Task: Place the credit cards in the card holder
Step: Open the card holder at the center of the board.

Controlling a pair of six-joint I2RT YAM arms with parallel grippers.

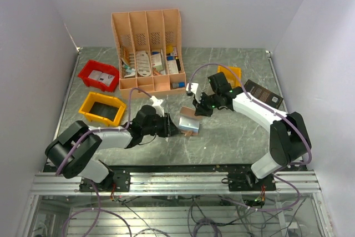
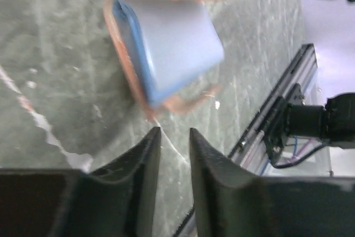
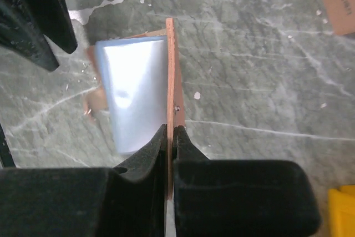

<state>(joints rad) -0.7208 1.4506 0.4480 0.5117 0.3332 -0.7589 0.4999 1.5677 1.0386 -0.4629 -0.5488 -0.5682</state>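
Observation:
The card holder [image 1: 189, 121] is a tan folding wallet lying open mid-table. My right gripper [image 1: 196, 110] is shut on the thin edge of its raised tan flap [image 3: 171, 70], fingertips meeting at the gripper [image 3: 171, 129]. A pale blue glossy face [image 3: 136, 92] fills the holder's inside [image 2: 172, 43]; I cannot tell whether it is a credit card or the clear pocket. My left gripper [image 1: 173, 126] sits just left of the holder, slightly open [image 2: 175, 131], with only table between its fingers and the holder's rim [image 2: 119, 54] just beyond the tips.
A peach slotted organiser [image 1: 147, 48] with leaflets stands at the back. A red bin [image 1: 99, 75] and a yellow bin [image 1: 102, 109] sit at the left, another yellow bin [image 1: 230, 73] and a black book [image 1: 263, 94] at the right. An aluminium rail [image 1: 177, 181] runs along the near edge.

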